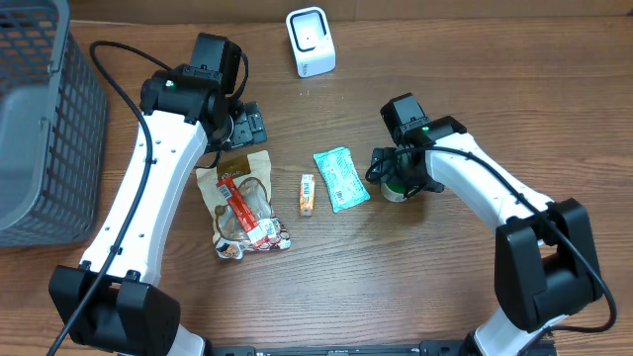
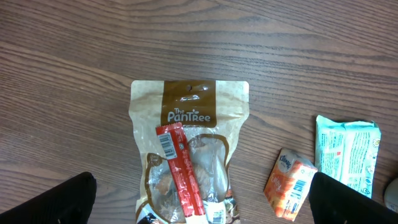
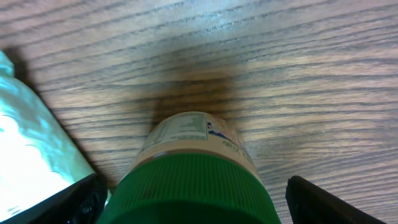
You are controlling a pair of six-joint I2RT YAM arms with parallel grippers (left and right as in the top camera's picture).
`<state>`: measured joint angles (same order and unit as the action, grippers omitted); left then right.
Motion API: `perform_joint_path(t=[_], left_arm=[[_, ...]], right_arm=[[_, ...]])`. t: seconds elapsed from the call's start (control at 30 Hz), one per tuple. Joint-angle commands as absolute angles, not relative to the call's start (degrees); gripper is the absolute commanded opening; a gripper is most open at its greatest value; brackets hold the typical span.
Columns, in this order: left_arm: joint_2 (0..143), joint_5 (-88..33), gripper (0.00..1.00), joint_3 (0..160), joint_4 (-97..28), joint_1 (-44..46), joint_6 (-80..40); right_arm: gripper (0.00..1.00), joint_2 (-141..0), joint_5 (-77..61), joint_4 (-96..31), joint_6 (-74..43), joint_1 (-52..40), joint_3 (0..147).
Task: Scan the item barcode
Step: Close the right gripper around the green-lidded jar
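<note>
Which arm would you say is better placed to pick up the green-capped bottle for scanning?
Right: the right hand is open and straddles the bottle at its cap; the left hand hovers over the snack pouch, away from it.

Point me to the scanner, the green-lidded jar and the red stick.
Scanner (image 1: 311, 42): overhead view, its front face.
Jar (image 3: 191, 188): right wrist view, its green lid.
Red stick (image 2: 180, 171): left wrist view, mid-wrapper.

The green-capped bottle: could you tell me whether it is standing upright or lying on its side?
Upright: the bottle stands on the table, its green cap facing up at the right wrist camera, label below it.
</note>
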<state>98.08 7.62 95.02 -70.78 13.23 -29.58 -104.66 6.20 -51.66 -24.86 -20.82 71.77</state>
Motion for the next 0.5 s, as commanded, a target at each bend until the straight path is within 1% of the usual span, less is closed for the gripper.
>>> perform_joint_path(t=[0.0,0.47], left_arm=[[97.08,8.29,1.0,95.94,-70.87,13.15,-28.71],[97.08,8.29,1.0,95.94,-70.87,13.15,-28.71]], right_arm=[[0.94,-106.63,6.37,-51.42,-25.04,-20.88,71.5],[0.88,-107.5,6.37,-48.27,-25.06,-20.88,70.7]])
